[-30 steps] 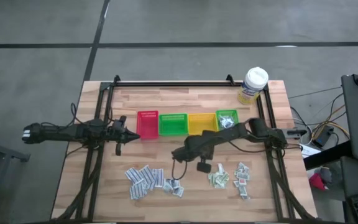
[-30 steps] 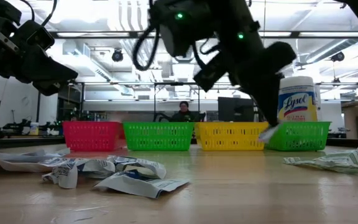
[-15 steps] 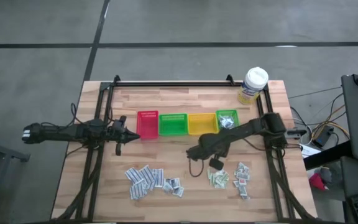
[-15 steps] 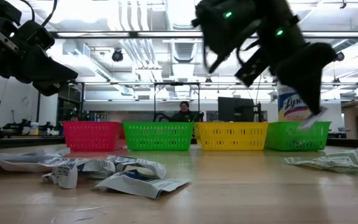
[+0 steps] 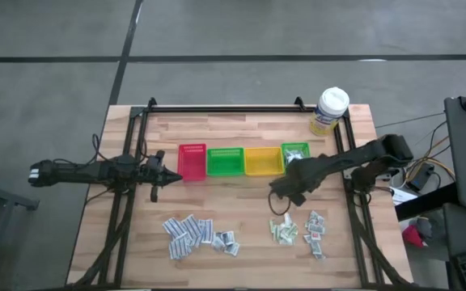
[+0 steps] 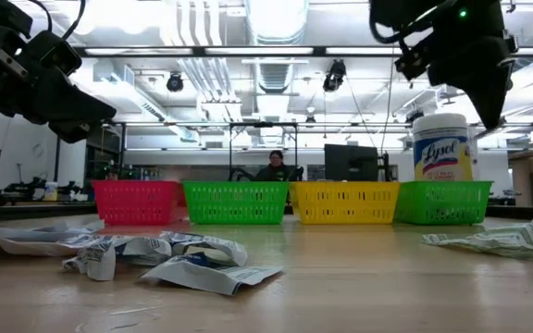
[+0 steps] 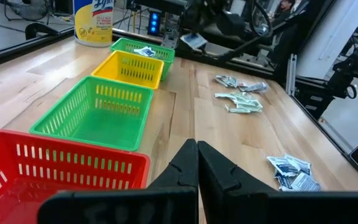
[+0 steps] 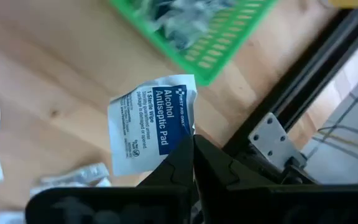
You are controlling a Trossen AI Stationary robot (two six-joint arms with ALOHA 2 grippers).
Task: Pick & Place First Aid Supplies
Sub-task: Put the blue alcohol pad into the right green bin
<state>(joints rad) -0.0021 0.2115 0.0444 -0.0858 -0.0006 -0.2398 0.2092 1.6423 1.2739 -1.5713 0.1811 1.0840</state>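
First aid supplies lie in two heaps on the wood table: white-blue sachets (image 5: 191,234) at near left and pale green and white-red ones (image 5: 299,229) at near right. My right gripper (image 8: 193,147) hangs just on the near side of the rightmost green bin (image 5: 295,153), shut on a white-blue alcohol pad sachet (image 8: 154,121). That bin holds a few sachets. My left gripper (image 7: 197,167) is shut and holds nothing, level beside the red bin (image 5: 192,162). My right gripper pinches the sachet's edge (image 8: 188,135) near one corner, between its two fingertips. The fingers slant steeply down from the table's right side. The sachet stands flat out beyond the fingertips, lifted clear of the table and near the green bin's near wall.
Four bins stand in a row across the middle: red, green (image 5: 225,161), yellow (image 5: 261,160), green. A yellow wipes tub (image 5: 330,111) with a white lid stands at the far right. Dark frame rails (image 5: 354,202) run along the table's sides. A person sits in the room far behind.
My right gripper has risen from low over the table's middle and gone toward the right and far edges, up to the rightmost green bin. Its wrist has rolled on the way. The sachet has stayed in its fingers, lifted clear.
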